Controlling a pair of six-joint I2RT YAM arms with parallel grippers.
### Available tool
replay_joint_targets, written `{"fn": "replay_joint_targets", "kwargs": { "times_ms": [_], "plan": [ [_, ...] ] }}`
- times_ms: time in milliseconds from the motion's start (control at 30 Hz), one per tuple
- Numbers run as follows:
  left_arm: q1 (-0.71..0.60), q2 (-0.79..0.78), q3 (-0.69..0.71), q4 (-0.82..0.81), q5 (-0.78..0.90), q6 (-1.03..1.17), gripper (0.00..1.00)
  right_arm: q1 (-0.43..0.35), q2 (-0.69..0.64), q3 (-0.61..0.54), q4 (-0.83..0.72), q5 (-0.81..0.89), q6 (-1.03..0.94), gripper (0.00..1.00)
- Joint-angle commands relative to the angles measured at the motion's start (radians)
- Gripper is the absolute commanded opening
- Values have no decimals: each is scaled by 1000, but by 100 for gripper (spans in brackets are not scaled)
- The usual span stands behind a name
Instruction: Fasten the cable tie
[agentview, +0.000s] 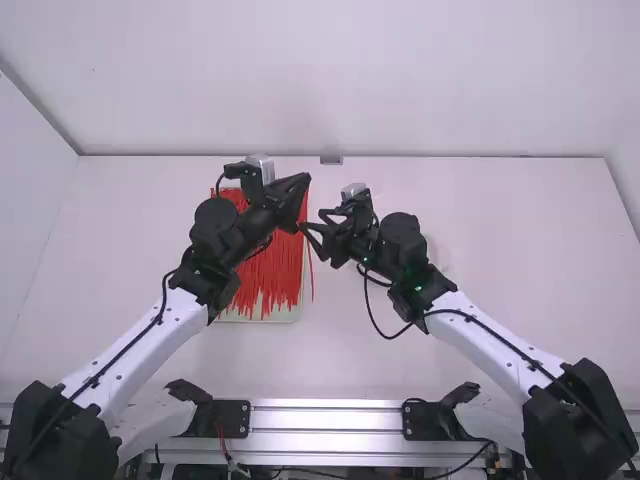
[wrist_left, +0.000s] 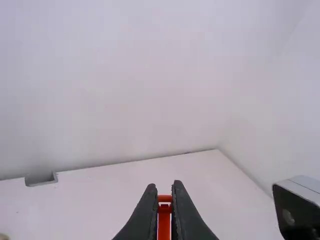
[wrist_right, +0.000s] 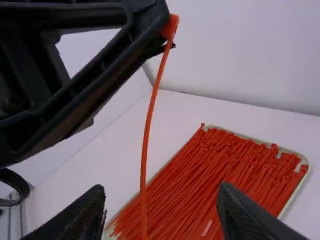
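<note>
Tie (wrist_right: 150, 115): likely light, springy; pinched at head by shut left jaws, hanging between wide-open right jaws, five o'clock. Grip near tail.

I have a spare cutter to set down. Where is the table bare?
Widest bare table: right of the right arm, out to its edge. A narrower strip lies between the tray and the left wall. Crowded over the tray, where left gripper holds a cable tie beside the open right gripper.
</note>
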Motion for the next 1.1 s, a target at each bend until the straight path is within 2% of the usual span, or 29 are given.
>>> {"fn": "replay_joint_targets", "kwargs": {
  "times_ms": [0, 100, 200, 400, 467, 500, 833, 900, 933, 967, 1033, 1067],
  "plan": [
    [-2, 3, -6, 9, 1, -19, 2, -3, -5, 32, 5, 5, -6, 54],
    [-11, 3, -6, 17, 2, -32, 2, -3, -5, 32, 5, 6, -15, 53],
    [-8, 3, -6, 27, 29, -33, 2, -3, -5, 32, 5, 7, -16, 40],
    [-17, 3, -6, 28, 45, -40, 2, -3, -5, 32, 5, 3, -16, 27],
    [-17, 3, -6, 28, 46, -45, 2, -3, -5, 32, 9, 3, -15, 2],
    [-17, 3, -6, 28, 45, -55, 2, -3, -5, 32, 10, 3, -16, 0],
    [-17, 3, -6, 21, 72, -59, 2, -3, -5, 32, 8, -1, -16, 0],
    [-17, 3, -6, 22, 72, -60, 14, -6, -5, 32, 8, -11, -21, 0],
    [-16, 3, -6, 22, 67, -59, 23, -11, -5, 32, 9, -23, -24, 0],
    [-13, 3, -6, 26, 68, -59, 36, -24, -6, 32, 9, -54, -26, 0],
    [2, 2, -6, 32, 71, -59, 51, -57, -18, 31, 0, -110, -26, 0],
    [3, 2, -6, 33, 71, -59, 52, -62, -19, 31, -1, -119, -26, 0]
  ]
}}
